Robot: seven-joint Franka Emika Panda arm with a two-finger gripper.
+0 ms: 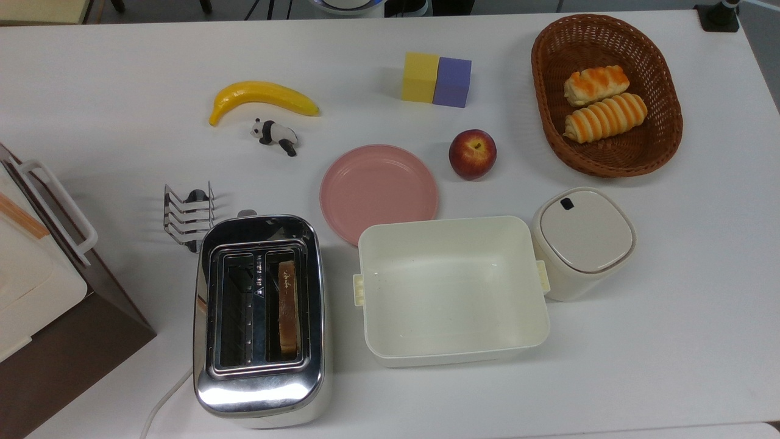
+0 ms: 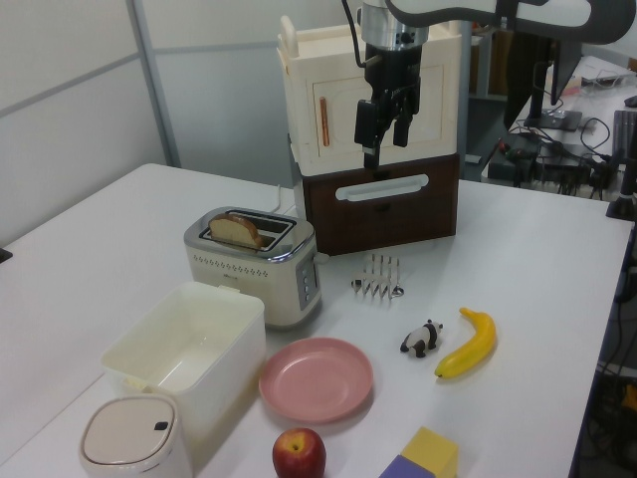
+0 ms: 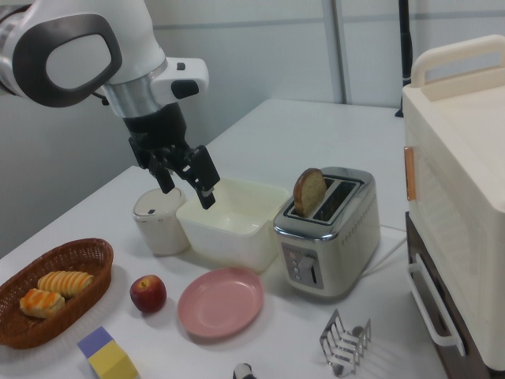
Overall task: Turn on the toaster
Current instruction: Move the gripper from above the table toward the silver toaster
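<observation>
Claw (image 3: 188,180) spread, empty, hanging high above the surface (image 3: 316,134). I see the toaster (image 3: 327,233) well below, off toward the right view's right, bread slice (image 3: 308,192) standing in one slot. Lever on its end face (image 3: 315,272) — I need to descend there.

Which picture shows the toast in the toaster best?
The right view: the bread slice stands out of the toaster, showing its broad face. The left view shows it smaller; the top view shows just its thin top edge.
</observation>
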